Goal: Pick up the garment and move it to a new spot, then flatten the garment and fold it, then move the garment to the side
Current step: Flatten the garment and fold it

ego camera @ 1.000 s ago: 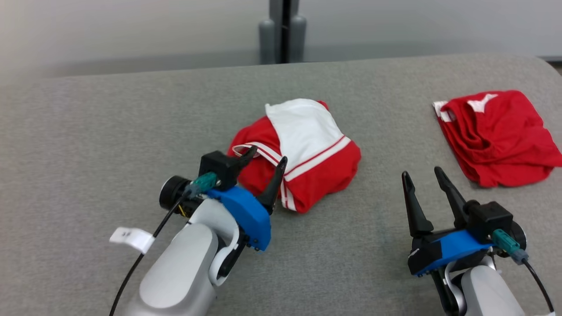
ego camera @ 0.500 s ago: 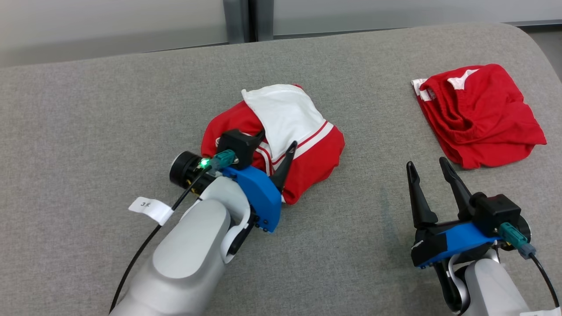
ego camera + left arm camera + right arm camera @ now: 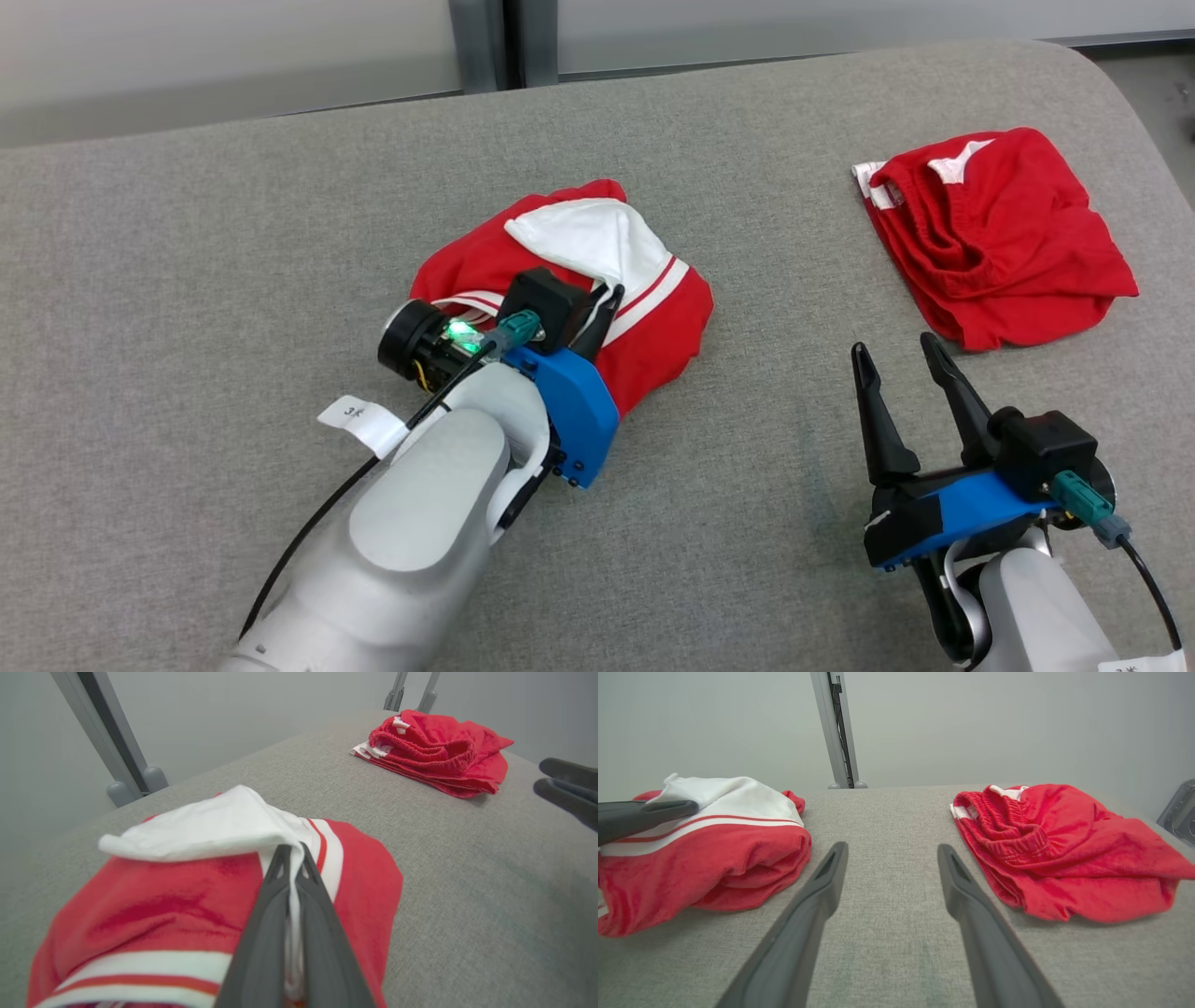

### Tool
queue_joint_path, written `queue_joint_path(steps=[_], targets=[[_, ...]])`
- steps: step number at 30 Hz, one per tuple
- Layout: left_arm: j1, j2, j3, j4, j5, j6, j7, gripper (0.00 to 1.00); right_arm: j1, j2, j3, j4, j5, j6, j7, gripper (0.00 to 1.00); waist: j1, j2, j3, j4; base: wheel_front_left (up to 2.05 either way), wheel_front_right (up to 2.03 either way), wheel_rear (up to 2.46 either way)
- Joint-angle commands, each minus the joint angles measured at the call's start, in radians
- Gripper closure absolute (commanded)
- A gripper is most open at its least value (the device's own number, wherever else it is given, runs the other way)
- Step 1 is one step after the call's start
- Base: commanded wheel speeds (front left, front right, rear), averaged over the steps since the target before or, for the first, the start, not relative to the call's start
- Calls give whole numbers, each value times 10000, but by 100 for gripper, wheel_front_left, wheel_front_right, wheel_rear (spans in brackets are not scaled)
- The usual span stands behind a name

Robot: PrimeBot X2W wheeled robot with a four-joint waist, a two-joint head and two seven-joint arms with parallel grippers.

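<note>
Looking down from the head camera, I see my left gripper (image 3: 602, 301) clamped onto the red-and-white garment (image 3: 663, 327), which lies crumpled near the middle of the grey padded table (image 3: 187, 280). The fingertips pinch the lower edge of its white panel (image 3: 588, 238), just above the white stripes. A green light (image 3: 457, 331) glows on that wrist, and a paper tag (image 3: 359, 422) hangs on the cable beside the forearm. My right gripper (image 3: 893, 347) sits at the lower right with its jaws spread wide and nothing in them, pointing toward bare table to the left of a heap of red shorts (image 3: 1018, 252) near the table's right edge, well apart from the garment. Through the left wrist camera, the two dark fingers (image 3: 261, 933) press together with a thin fold of white cloth caught between them. The panel is drawn up into a peak at their tips, with red cloth and white stripes below. The shorts lie far back on the right, and a metal post (image 3: 117, 751) stands beyond the table's far edge. Through the right wrist camera, my own fingers stand apart over bare table, the garment to their left and the shorts to their right, neither touched. One dark finger of the left gripper reaches in from the left edge across the white panel.
</note>
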Motion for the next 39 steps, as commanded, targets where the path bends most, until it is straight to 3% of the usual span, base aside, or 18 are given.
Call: queue_joint_path(steps=[1, 9, 15, 22, 28, 31, 39], targets=[[-248, 49, -75, 95, 150, 64, -139, 100, -77, -18, -18, 25, 38, 2, -55, 0, -1, -1, -4, -14, 0, 0, 0], [-679, -45, -41, -338, 54, 91, -1250, 100, 66, -18, -299, 50, -14, 2, -57, 0, -1, -1, -179, 195, 0, 0, 0], [-1369, -107, 30, -1919, -213, 300, -2087, 100, 169, -18, -441, 124, -61, 2, -57, 0, -1, -1, -443, 469, 0, 0, 0], [-2249, -32, 426, -3929, -145, 899, -2366, 100, 266, -20, -482, 165, -51, 2, -57, 0, -1, -1, -673, 666, 0, 0, 0], [-2795, 752, 1272, -5399, -171, 1361, -2073, 100, 313, -18, -613, 154, -152, 2, -57, 0, -1, -1, -773, 853, 0, 0, 0], [-2474, 1435, 1764, -5700, -391, 1535, -1656, 100, 297, -18, -577, 129, -132, 2, -57, 0, -1, -1, -768, 905, 0, 0, 0], [107, 3372, 2702, -4507, -1264, 1749, -1199, 100, 326, -18, -502, 49, -39, 2, -55, 0, -1, -1, -584, 911, 0, 0, 0]])
